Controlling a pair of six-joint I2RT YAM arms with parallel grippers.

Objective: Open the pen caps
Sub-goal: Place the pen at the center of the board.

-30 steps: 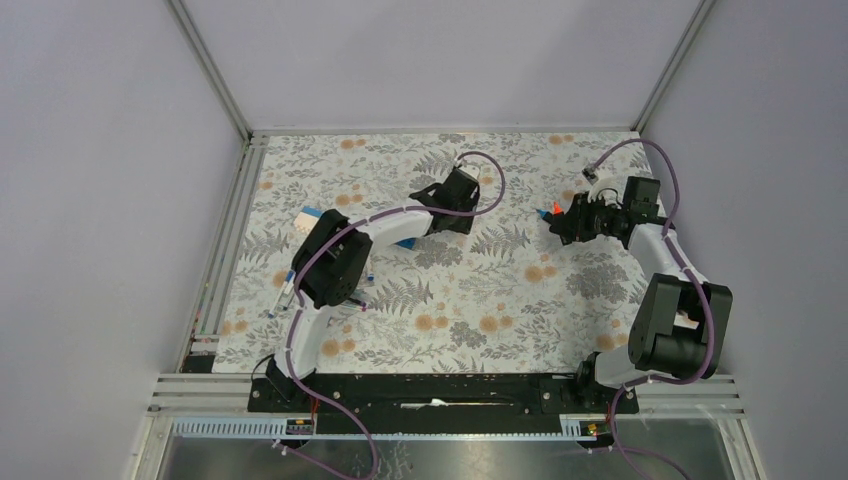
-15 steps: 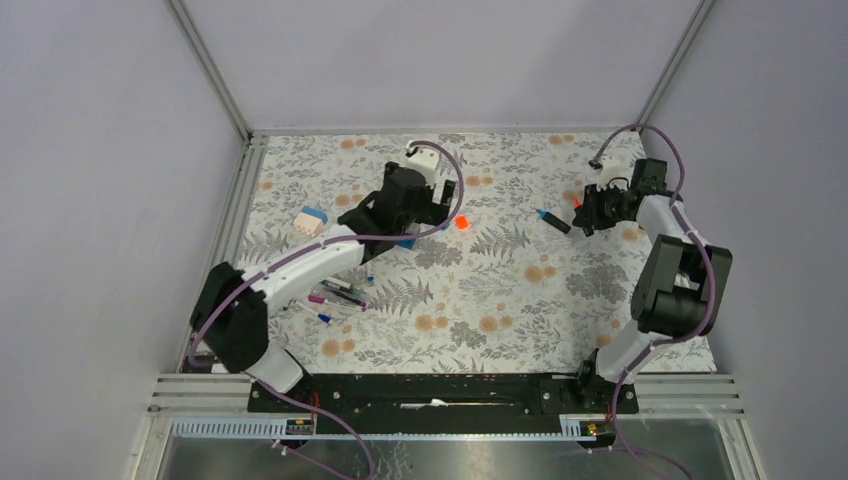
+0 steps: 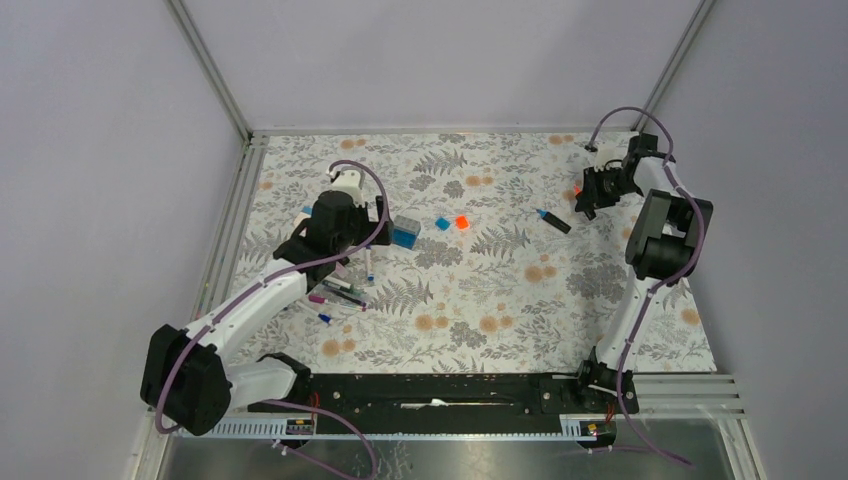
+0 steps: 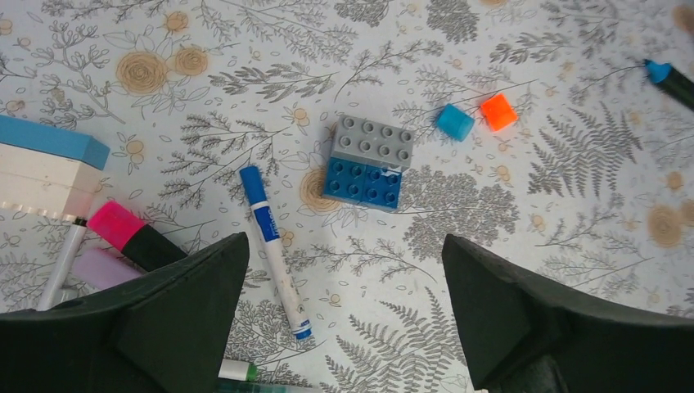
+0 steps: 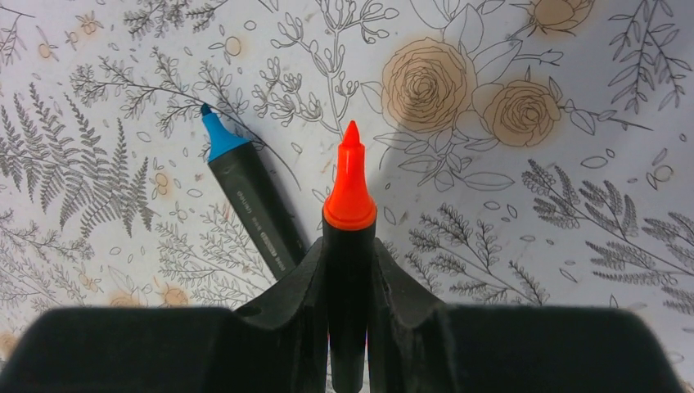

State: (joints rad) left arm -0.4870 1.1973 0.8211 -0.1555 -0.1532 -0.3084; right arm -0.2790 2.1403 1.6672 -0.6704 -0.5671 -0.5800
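Two loose pen caps lie side by side on the floral mat, a blue cap (image 3: 441, 223) (image 4: 454, 123) and an orange cap (image 3: 461, 221) (image 4: 499, 111). My left gripper (image 3: 350, 232) (image 4: 344, 311) hovers open and empty over a white pen with a blue cap (image 4: 270, 246). A black highlighter with a pink cap (image 4: 123, 229) lies at its left. My right gripper (image 3: 585, 192) (image 5: 348, 254) is shut on a black marker with a bare orange tip (image 5: 349, 188). An uncapped blue-tipped black marker (image 3: 553, 221) (image 5: 245, 192) lies on the mat beside it.
A blue-and-grey brick block (image 3: 405, 232) (image 4: 368, 164) sits just left of the loose caps. A white block with a blue top (image 4: 41, 164) stands at the mat's left. Several more pens (image 3: 340, 290) lie in a cluster near the left arm.
My left gripper has opened and swung left from the middle, leaving the orange cap on the mat. The right arm has come down lower at the far right with the marker.
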